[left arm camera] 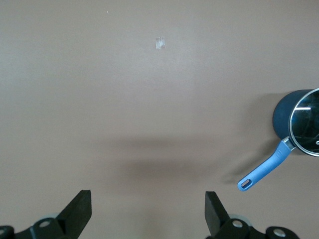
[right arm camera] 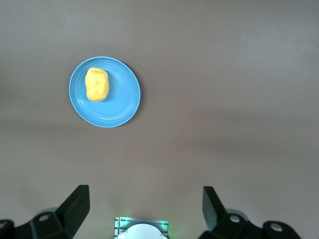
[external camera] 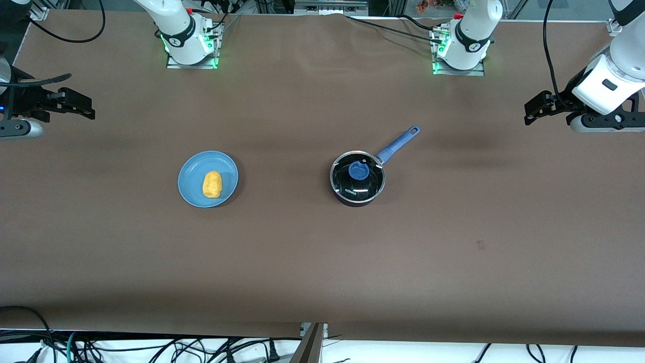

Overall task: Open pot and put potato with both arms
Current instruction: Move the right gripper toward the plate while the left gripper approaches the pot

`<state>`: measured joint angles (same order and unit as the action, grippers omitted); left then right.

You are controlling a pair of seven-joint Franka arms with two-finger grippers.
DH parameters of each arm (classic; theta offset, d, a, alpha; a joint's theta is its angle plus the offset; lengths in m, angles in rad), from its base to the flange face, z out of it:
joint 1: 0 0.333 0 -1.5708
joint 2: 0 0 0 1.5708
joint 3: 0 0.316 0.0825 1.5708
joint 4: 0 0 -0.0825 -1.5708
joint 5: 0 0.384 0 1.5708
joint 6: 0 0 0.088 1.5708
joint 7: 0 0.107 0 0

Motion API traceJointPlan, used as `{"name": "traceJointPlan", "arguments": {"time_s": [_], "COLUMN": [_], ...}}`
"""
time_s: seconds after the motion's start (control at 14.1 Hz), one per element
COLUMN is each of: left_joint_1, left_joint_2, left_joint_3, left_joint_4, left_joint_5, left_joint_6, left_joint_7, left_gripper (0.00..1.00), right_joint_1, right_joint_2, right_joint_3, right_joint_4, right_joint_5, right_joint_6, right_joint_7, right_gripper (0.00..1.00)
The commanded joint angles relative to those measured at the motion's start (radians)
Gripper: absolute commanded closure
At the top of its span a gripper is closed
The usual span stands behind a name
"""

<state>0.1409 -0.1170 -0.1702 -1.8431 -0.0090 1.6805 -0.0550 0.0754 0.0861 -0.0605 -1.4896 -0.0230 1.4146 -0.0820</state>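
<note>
The round black pot [external camera: 358,178], glass lid [external camera: 358,175] on, sits mid-table beside a flat blue plate [external camera: 191,194] bearing the lumpy yellow potato [external camera: 212,184]. My left gripper [external camera: 535,108] and right gripper [external camera: 75,103] hang over the table's 2 ends, fingers wide, empty. My left wrist view and front view show clear tape [left arm camera: 159,43].

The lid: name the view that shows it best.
The front view. There the lid sits whole on the pot, blue knob and steel rim plain to see. The left wrist view cuts it off at the picture's edge, showing only part of the rim and glass. The right wrist view does not show it.
</note>
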Motion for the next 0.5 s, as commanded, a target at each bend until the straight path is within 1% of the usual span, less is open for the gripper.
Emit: {"name": "traceJointPlan", "arguments": {"time_s": [0.0,0.07,0.43], "left_joint_1": [0.014,0.017,0.020], "left_joint_2": [0.016,0.016,0.013], "left_joint_3": [-0.006,-0.006,-0.006], "left_joint_4": [0.025,0.024,0.025], "left_joint_5": [0.015,0.015,0.015], "left_joint_6": [0.011,0.027,0.022], "left_joint_7": [-0.003,-0.002,-0.008], "left_gripper": [0.00,0.00,0.00], "right_joint_1": [-0.005,-0.006,-0.006], "right_joint_2": [0.014,0.012,0.012], "right_joint_3": [0.002,0.002,0.002], "right_joint_4": [0.029,0.029,0.029], "right_joint_5": [0.011,0.011,0.011], "right_joint_6": [-0.006,-0.002,-0.002], "right_joint_7": [-0.008,-0.013,-0.015], "right_gripper": [0.00,0.00,0.00]}}
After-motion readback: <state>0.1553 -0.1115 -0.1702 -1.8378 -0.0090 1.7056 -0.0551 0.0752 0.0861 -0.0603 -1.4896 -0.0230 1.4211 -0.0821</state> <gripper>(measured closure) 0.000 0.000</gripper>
